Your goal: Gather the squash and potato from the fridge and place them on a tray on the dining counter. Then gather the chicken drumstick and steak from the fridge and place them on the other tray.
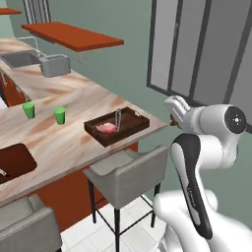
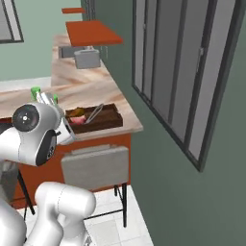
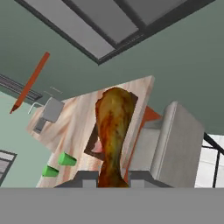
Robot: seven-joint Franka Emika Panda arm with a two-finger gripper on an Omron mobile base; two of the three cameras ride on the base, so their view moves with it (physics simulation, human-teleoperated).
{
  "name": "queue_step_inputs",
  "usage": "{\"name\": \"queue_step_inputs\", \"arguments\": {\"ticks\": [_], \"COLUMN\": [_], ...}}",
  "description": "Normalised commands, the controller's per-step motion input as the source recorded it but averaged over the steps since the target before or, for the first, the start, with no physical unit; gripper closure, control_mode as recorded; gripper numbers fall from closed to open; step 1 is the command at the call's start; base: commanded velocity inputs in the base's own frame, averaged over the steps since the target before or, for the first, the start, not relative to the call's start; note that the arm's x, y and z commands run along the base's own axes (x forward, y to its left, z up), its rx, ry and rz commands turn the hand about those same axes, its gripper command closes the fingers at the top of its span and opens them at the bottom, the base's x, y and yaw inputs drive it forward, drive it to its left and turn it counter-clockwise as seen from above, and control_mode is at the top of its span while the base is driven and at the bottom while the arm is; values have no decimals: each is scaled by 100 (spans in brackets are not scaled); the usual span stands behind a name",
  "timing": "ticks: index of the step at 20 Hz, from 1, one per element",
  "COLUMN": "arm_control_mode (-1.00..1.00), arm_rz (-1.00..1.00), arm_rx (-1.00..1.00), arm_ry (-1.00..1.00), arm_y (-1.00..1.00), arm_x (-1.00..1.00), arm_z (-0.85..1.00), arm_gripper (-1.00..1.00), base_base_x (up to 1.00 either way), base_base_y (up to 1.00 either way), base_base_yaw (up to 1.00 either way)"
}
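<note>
So at this point the robot had the chicken drumstick (image 3: 114, 131) in its gripper (image 3: 113, 177), with the fingers (image 3: 85, 176) closed on the thin bone end down low and the fat meaty end sticking out away from the hand. In the hand view the drumstick hung in front of the dining table (image 3: 78, 127), roughly over the far corner where one tray (image 1: 118, 126) sat. That tray already had the steak (image 1: 106, 128) lying in it, toward its left end, plus some thin grey utensil thing leaning in there that couldn't really be made out.

Handling-wise, the drumstick looked like a lopsided load: light overall, probably, but with most of the weight out at the thick end, well away from the grip. That would make it want to swing or pivot between the fingers if the arm moved fast. The skin looked glossy too, so it was likely a bit slick. The narrow shank was still the sensible spot to hold, since the fat end looked too wide and rounded for those small fingers.

Two green cups (image 1: 59, 115) stood further along the table, well apart from the tray, and a grey stool (image 1: 129, 172) sat just below the table's near edge.
</note>
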Motion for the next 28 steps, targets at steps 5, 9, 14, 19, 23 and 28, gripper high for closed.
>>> {"name": "queue_step_inputs", "arguments": {"ticks": [5,9,14,19,23,28], "arm_control_mode": [100,100,100,100,100,100], "arm_rz": [0,0,0,0,0,0], "arm_rx": [0,0,0,0,0,0], "arm_ry": [0,0,0,0,0,0], "arm_y": [0,0,0,0,0,0], "arm_x": [0,0,0,0,0,0], "arm_z": [0,0,0,0,0,0], "arm_gripper": [100,100,100,100,100,100], "base_base_x": [37,41,38,33,30,26], "base_base_y": [-4,-7,-10,-14,-17,-18], "base_base_yaw": [32,31,31,31,31,30]}}
